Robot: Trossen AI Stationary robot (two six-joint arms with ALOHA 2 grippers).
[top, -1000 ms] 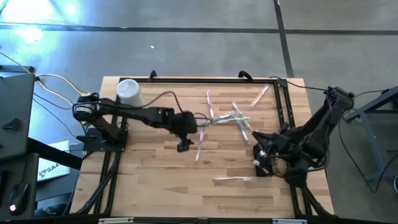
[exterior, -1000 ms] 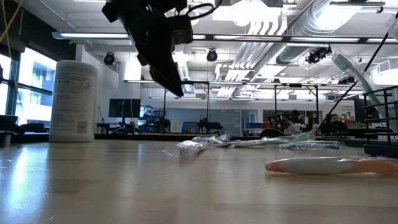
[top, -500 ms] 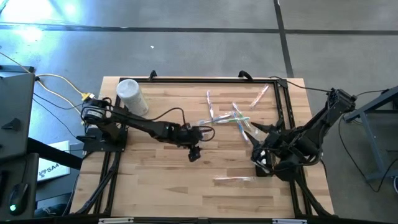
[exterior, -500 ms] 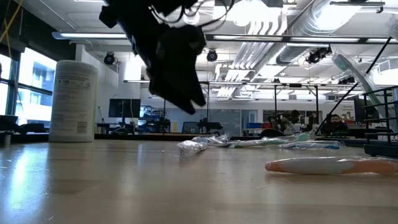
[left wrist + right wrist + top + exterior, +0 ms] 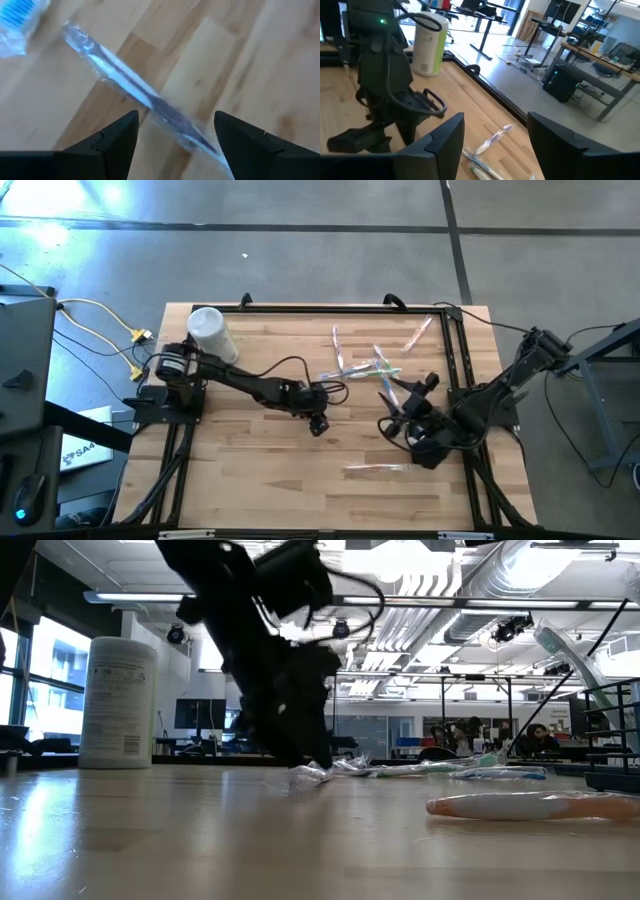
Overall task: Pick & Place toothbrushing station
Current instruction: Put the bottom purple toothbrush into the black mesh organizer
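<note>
Several thin wrapped toothbrushes lie flat on the wooden table: a cluster [image 5: 380, 370] at the far middle and a single one [image 5: 375, 468] near the front. My left gripper [image 5: 318, 423] hangs low over another wrapped toothbrush [image 5: 145, 95]. It is open, one finger on either side of the handle, and I see no touch. My right gripper [image 5: 408, 402] stands open above the table's right half, with nothing between its fingers [image 5: 445, 145]. The black mesh holder [image 5: 612, 740] shows at the right edge of the low view, a toothbrush [image 5: 565, 650] leaning up out of it.
A white canister [image 5: 208, 328] stands at the far left corner. Black frame rails [image 5: 455, 360] run along the table's edges. An orange-handled wrapped toothbrush [image 5: 530, 805] lies close to the low camera. Bare wood [image 5: 250, 470] fills the near left.
My left gripper has sunk toward the table and gone toward the right, rolling its wrist, and now hangs over a wrapped toothbrush. My right gripper has opened and shifted a little toward the table's middle. The toothbrushes have not moved.
</note>
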